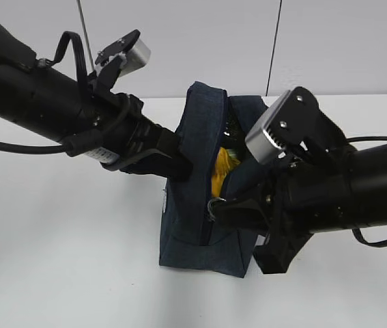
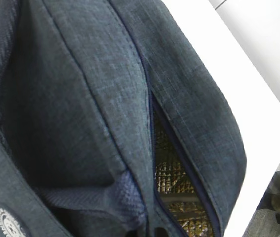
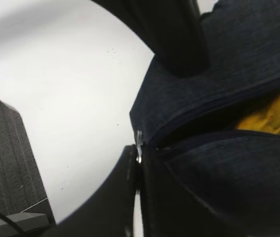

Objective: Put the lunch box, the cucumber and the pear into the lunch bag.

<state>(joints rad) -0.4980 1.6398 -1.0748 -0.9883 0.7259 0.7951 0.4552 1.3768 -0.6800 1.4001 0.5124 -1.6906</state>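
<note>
The dark navy lunch bag point(image 1: 186, 205) stands in the middle of the white table with its zipper partly open. The yellow pear point(image 1: 223, 171) shows inside the opening, and also in the right wrist view point(image 3: 274, 116). A dark glossy shape point(image 1: 230, 128) above it may be the cucumber. The lunch box is hidden. My left gripper point(image 1: 178, 164) is clamped on the bag's left upper side. Its view shows bag fabric point(image 2: 95, 98) and silvery lining point(image 2: 172, 173). My right gripper point(image 1: 222, 209) is shut on the metal zipper pull point(image 3: 139, 140) at the bag's front.
The white table point(image 1: 56, 260) lies on all sides of the bag. A pale wall rises behind it. The table's edge and dark floor point(image 3: 6, 173) show at the left of the right wrist view.
</note>
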